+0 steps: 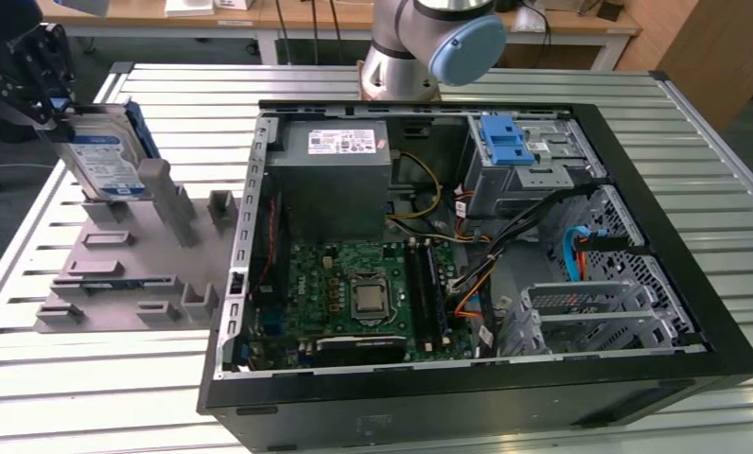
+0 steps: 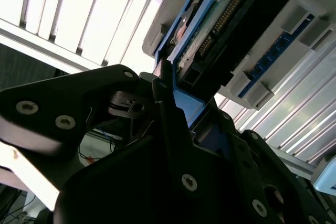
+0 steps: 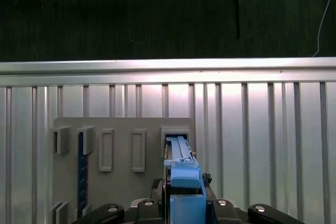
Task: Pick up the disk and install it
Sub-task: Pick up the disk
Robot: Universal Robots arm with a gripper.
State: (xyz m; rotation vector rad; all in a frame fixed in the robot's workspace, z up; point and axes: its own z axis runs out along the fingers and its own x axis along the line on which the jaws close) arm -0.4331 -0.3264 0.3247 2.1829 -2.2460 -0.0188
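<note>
- In the exterior view, the claw is pressed onto the upper end of the disk and holds it upright. The disk hangs directly beneath the claw, over the grey rack on the slatted surface. A rack post hides the disk's lower edge, so it cannot be told whether that edge has cleared its slot. The open computer case lies well apart from the claw, and its drive cage appears unfilled.
- In the second wrist view, the claw pinches the blue carrier edge of the disk, with one finger on either side.
- In the first wrist view, the disk sits within the claw, and the rack is straight below.
- Judged progress: the grasp is made, while carrying the disk to the case and installing it are not yet done.
</note>
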